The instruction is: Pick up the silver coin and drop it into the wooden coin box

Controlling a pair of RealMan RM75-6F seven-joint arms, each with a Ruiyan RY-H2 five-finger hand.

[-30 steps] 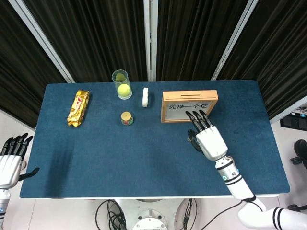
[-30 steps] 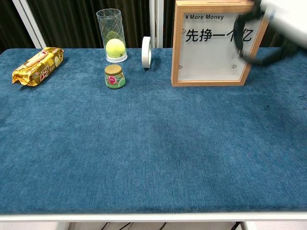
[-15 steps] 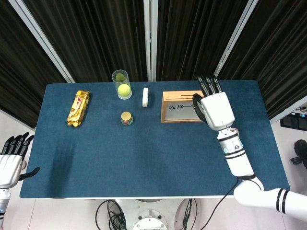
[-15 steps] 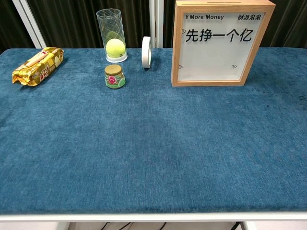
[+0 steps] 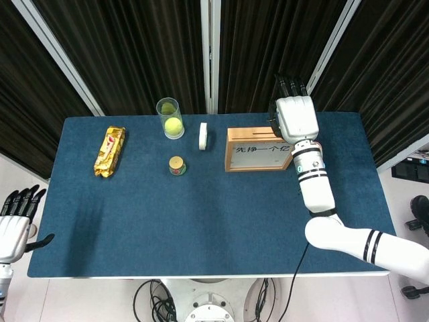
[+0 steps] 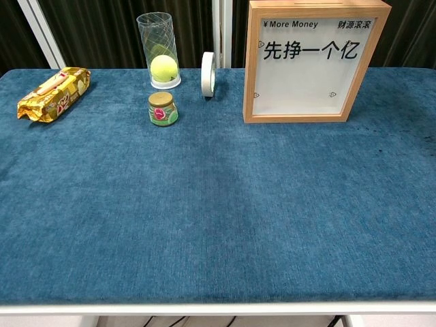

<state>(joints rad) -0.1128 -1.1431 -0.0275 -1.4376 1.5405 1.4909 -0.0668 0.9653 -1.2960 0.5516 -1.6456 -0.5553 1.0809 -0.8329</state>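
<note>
The wooden coin box (image 5: 249, 155) stands upright at the back of the blue table, its white front with black characters facing me (image 6: 310, 61). My right hand (image 5: 295, 115) hovers above the box's right top edge, its back toward the head camera, fingers pointing away and thumb tucked under to the left. Its underside is hidden, and the chest view does not show this hand. No silver coin shows on the cloth or in the hand. My left hand (image 5: 15, 218) hangs off the table's front left corner, fingers apart and empty.
A gold snack pack (image 5: 109, 151) lies at the far left. A clear glass with a tennis ball (image 5: 170, 119), a white tape roll on edge (image 5: 202, 135) and a small green jar (image 5: 177, 165) stand left of the box. Black curtains back the table.
My right hand rose from above the cloth in front of the box and moved back to hover over the box's top right. It left the chest view. The left hand stayed put.
</note>
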